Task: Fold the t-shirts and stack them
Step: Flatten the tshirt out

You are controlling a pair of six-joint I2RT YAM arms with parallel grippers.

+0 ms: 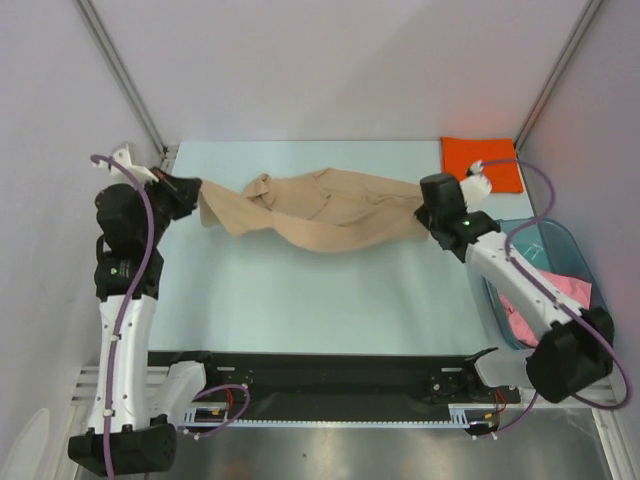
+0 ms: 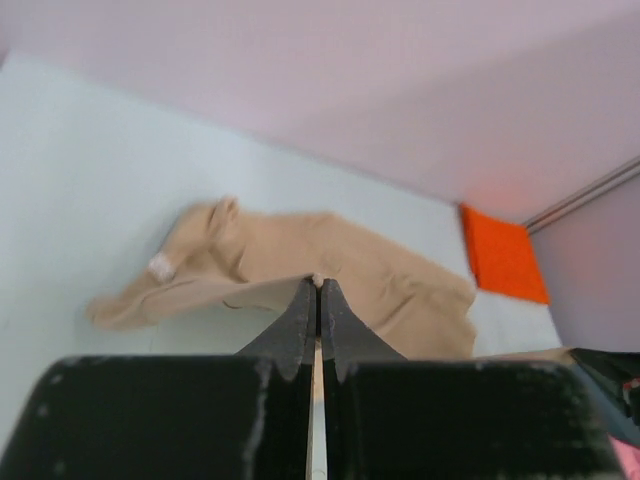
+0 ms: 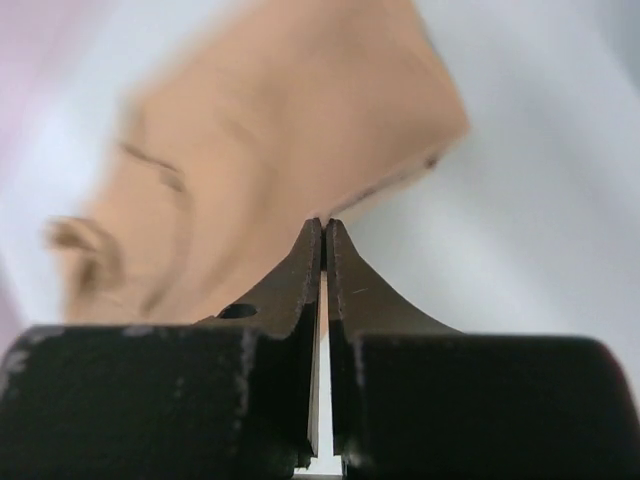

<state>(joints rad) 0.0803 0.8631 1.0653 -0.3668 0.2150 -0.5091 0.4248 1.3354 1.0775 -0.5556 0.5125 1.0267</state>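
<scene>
Above the table (image 1: 300,300), in the top view, the tan t-shirt (image 1: 320,210) hangs stretched and rumpled between the two arms, its left end at the left gripper (image 1: 195,195) and its right end at the right gripper (image 1: 425,215), sagging in the middle towards the surface. The orange t-shirt (image 1: 482,163) lies already folded into a flat square at the far right corner, and the pink t-shirt (image 1: 560,290) sits bunched in the tub (image 1: 560,240) beside the right arm. From the left wrist, the left gripper (image 2: 318,290) is clenched, its jaws pressed together with a thin edge of the tan t-shirt (image 2: 330,260) pinched at the tips; the cloth trails away across the table towards the orange t-shirt (image 2: 500,255), which lies well apart from it. From the right wrist, the right gripper (image 3: 324,225) is likewise clenched, and the edge of the tan t-shirt (image 3: 290,130) meets its tips, so it appears to be grasping the cloth, though the blur makes the exact hold hard to read. The step in hand looks like spreading the tan t-shirt out before folding it. The next move probably calls for drawing both ends apart and lowering them together, so that the cloth lies flat and free of twists; an uneven pull could slip it from either pinch.
</scene>
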